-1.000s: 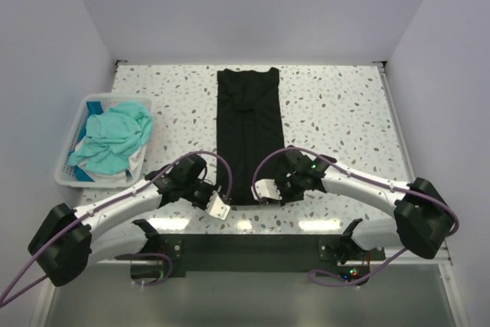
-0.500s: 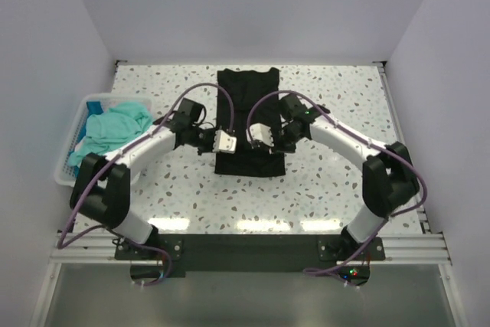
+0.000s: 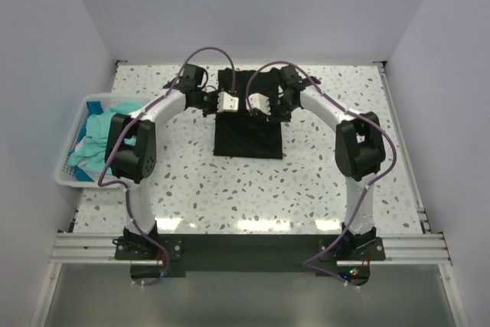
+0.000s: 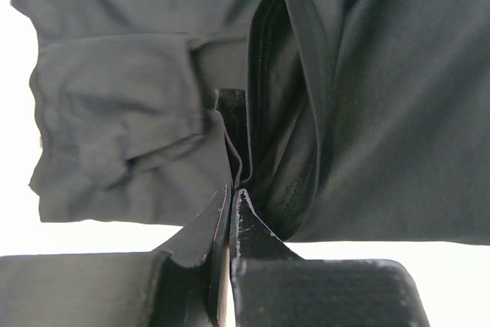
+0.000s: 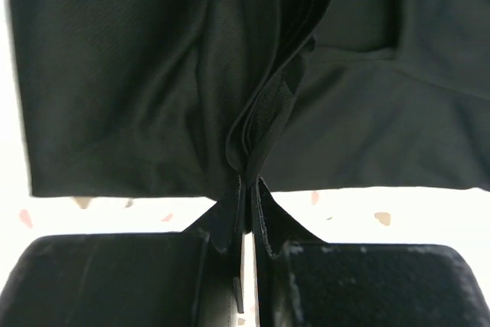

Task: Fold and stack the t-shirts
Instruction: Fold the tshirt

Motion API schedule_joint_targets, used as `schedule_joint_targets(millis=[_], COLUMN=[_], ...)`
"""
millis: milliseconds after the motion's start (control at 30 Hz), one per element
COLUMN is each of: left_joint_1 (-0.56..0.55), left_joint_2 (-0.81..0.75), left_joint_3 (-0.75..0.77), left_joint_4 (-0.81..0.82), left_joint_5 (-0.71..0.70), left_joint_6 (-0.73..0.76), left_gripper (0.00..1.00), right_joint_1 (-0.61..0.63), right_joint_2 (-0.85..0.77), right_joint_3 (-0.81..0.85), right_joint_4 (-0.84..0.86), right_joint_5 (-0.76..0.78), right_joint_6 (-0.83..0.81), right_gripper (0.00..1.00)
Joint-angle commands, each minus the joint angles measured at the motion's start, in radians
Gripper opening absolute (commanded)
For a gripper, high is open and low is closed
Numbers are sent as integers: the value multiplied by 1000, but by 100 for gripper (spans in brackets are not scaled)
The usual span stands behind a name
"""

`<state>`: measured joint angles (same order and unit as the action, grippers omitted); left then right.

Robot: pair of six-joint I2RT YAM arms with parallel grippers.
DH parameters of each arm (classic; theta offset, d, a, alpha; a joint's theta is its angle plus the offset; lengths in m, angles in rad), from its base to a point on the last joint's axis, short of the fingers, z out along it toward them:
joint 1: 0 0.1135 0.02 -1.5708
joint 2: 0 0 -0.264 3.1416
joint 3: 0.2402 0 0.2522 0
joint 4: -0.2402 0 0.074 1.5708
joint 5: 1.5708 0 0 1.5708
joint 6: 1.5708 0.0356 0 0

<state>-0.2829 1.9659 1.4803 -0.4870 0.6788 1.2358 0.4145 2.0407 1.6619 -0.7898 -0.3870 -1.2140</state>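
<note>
left end effector (image 3: 232, 105), right end effector (image 3: 255, 105), black t-shirt (image 3: 246, 135) hem now partway to collar

— The shirt at the far middle?
— Black t-shirt (image 3: 246, 134), plain, no print.
— The table (image 3: 321, 174)?
— White, speckled with grey and brownish flecks.
— On the left?
— White slatted basket (image 3: 64, 168) and teal t-shirts (image 3: 88, 147).
— The machines?
— Left arm (image 3: 162, 109) and right arm (image 3: 325, 112) are white with black joints; the cables (image 3: 205, 49) are purple.

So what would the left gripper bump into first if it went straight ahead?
The left gripper would probably meet more of the black t-shirt it pinches; depth is unclear.
</note>
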Motion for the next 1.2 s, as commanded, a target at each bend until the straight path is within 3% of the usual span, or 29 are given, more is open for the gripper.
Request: schedule_joint_targets(millis=[0,167,467,533,600,700,867,967,1167], left_joint_1=[22,39,56,56,57,83,157,160,100], left_joint_2=[66,157,208,208,202,182,92,-11,-153], left_joint_3=[128,216,224,218,212,232,206,74,-225], left_joint_4=[4,-25,1,14,68,123,90,57,54], left_joint_5=[34,30,7,5,-15,-31,4,65,123], left_joint_6=[40,68,86,80,47,-88,-260,-236,-135], left_gripper=[0,0,1,22,37,55,62,61,55], right_joint_1=[-13,-19,-22,-22,-23,-35,-49,-48,10], right_joint_2=[48,148,217,216,205,162,52,-33,-148], right_joint_3=[119,220,271,269,272,291,225,121,-122], right_joint_4=[-28,-28,-9,1,32,23,-44,-84,-52], right_joint_5=[-32,-26,14,39,68,100,90,50,-18], right_joint_6=[-42,-47,-35,-22,25,71,117,123,122], right_gripper=[0,0,0,18,47,63,65,61,41])
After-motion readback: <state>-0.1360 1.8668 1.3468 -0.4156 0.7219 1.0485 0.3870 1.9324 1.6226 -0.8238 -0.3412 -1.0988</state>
